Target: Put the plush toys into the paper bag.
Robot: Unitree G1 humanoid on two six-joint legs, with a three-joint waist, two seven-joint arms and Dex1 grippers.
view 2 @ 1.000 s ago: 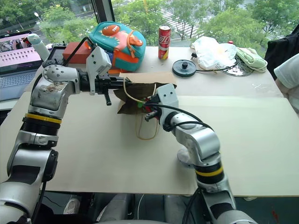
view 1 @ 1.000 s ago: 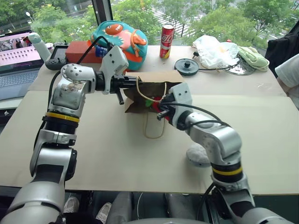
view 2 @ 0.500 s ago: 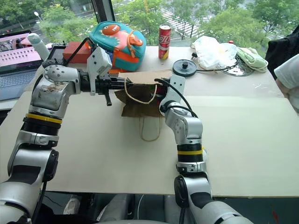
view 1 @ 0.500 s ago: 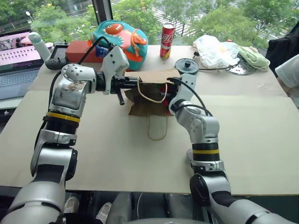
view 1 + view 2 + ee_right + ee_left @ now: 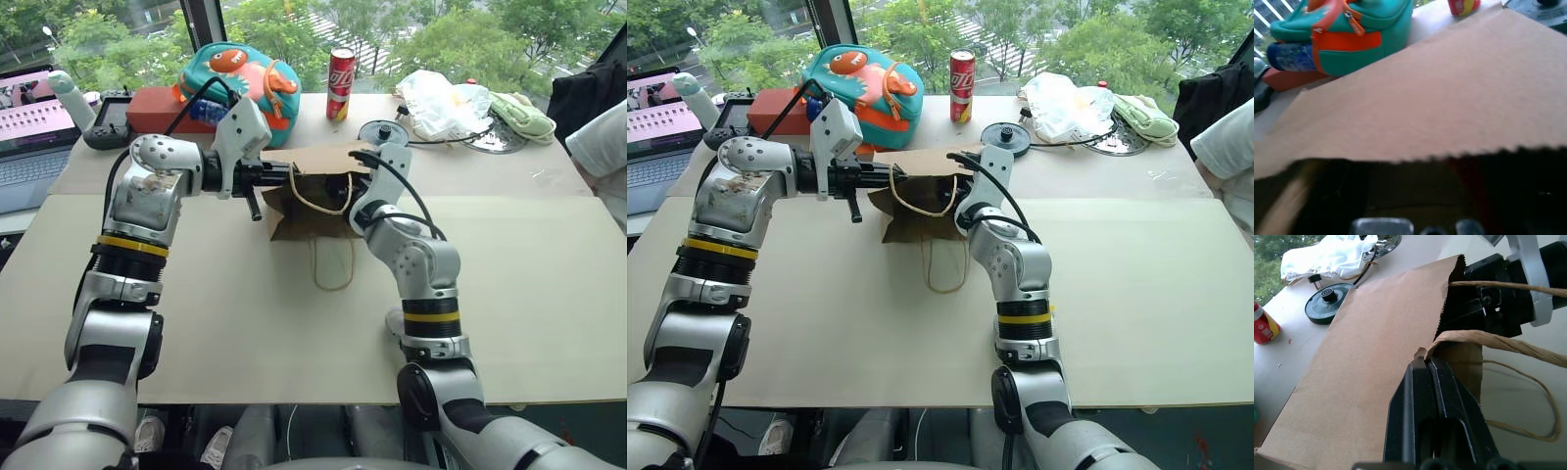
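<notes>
Table (image 5: 549, 284): broad, pale, carrying all items. Teal and orange backpack (image 5: 240, 78) at the far edge, soda can (image 5: 340, 83) just beside it, white plastic bag (image 5: 441, 103) further right.

Paper bag (image 5: 313, 201): lies on its side mid-table, mouth facing the robot, one twine handle (image 5: 333, 264) trailing toward the near edge. Left claw (image 5: 1425, 363) is pressed together, pinching the upper lip of the bag and holding the mouth up.

Right claw (image 5: 960, 201) reaches into the mouth; its fingers are partly spread inside. The right wrist view shows a dim red shape inside the bag, likely the red plush toy (image 5: 1469, 181). Grey plush toy (image 5: 396, 320) peeks out behind the right forearm, on the table near the robot.

Judgement: step in hand is depositing the red toy. To do it well, release deep in the bag, keep the left pinch steady so the mouth stays open, and draw the right claw straight back clear of the handles.
</notes>
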